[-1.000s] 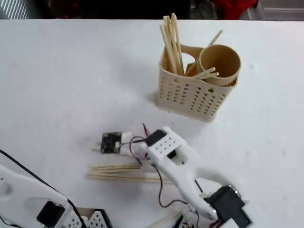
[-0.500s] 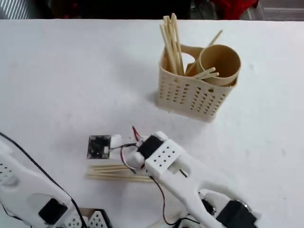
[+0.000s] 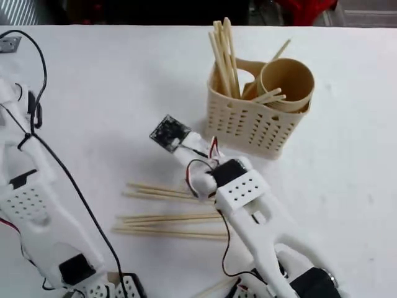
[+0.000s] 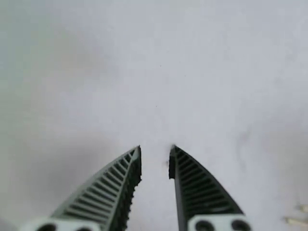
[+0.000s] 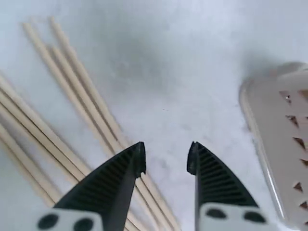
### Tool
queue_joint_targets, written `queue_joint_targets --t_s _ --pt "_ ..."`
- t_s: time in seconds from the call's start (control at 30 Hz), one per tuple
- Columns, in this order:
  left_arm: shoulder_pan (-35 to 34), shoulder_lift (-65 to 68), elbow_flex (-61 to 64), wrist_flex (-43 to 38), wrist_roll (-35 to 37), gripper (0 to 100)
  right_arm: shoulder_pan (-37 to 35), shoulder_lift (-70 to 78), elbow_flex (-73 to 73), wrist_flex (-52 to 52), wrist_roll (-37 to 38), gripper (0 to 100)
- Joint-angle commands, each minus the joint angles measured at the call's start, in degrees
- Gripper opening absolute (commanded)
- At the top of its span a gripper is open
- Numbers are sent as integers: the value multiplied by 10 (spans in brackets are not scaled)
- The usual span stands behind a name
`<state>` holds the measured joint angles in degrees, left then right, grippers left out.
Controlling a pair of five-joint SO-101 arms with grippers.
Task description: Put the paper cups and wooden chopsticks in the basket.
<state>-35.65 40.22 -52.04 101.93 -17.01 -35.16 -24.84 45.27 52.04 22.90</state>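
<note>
A cream slotted basket [image 3: 251, 124] stands at the back right with two paper cups [image 3: 286, 84] and several wooden chopsticks [image 3: 223, 53] upright in it. More chopsticks lie loose on the table in two bunches [image 3: 162, 191] [image 3: 167, 226]. My right arm [image 3: 245, 192] reaches between them and the basket. Its gripper [image 5: 166, 161] is open just above the table, with the loose chopsticks [image 5: 72, 96] on one side and the basket's wall [image 5: 284, 144] on the other. My left gripper [image 4: 155, 156] hangs open over bare white table, holding nothing.
My left arm [image 3: 28, 192] stretches along the table's left side, trailing a black cable [image 3: 68, 180]. One more chopstick end [image 3: 214, 288] shows near the front edge by the right arm's base. The table is white, with free room at the back left.
My right arm has swung from over the loose chopsticks up and right toward the basket, uncovering the upper bunch. My left arm has come up along the left side.
</note>
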Motion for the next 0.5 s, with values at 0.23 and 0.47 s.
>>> queue_joint_targets --t_s 0.23,0.47 --pt "81 -129 308 -120 -2 112 -7 4 2 -47 36 135" --pt "141 -249 650 -398 87 114 -51 167 -26 -96 142 233"
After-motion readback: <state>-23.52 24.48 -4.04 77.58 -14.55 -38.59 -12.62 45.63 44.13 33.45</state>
